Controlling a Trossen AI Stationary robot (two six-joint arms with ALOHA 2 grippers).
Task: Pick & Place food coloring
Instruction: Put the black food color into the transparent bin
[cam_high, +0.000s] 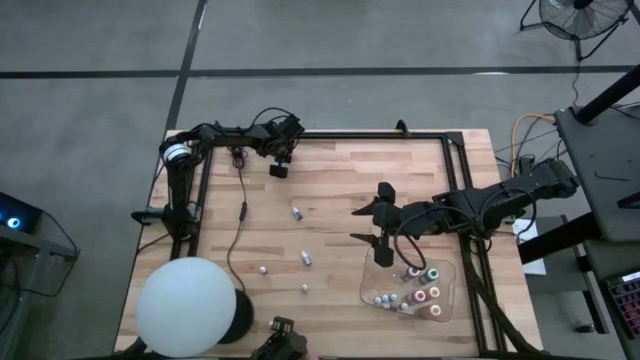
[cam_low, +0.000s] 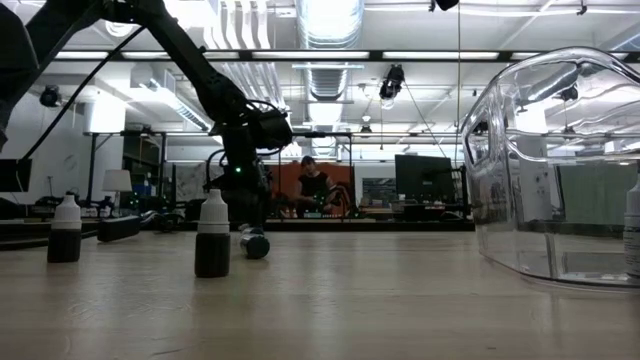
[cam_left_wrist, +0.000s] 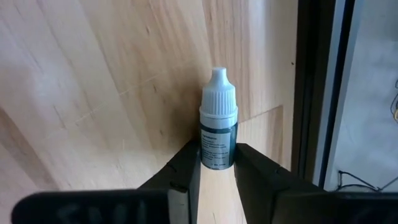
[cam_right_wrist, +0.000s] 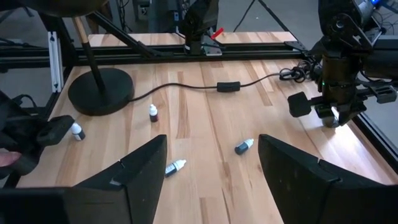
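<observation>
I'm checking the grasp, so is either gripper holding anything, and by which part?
The left gripper is closed on a white-capped bottle, gripping the lower body, cap clear. The right gripper is open and holds nothing.

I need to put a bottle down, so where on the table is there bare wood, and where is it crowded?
Bare wood lies along the far edge between the left gripper and the right gripper, and near the table's front edge between the white ball and the clear tray. Crowded: the tray with bottles, and the middle, where loose bottles lie.
</observation>
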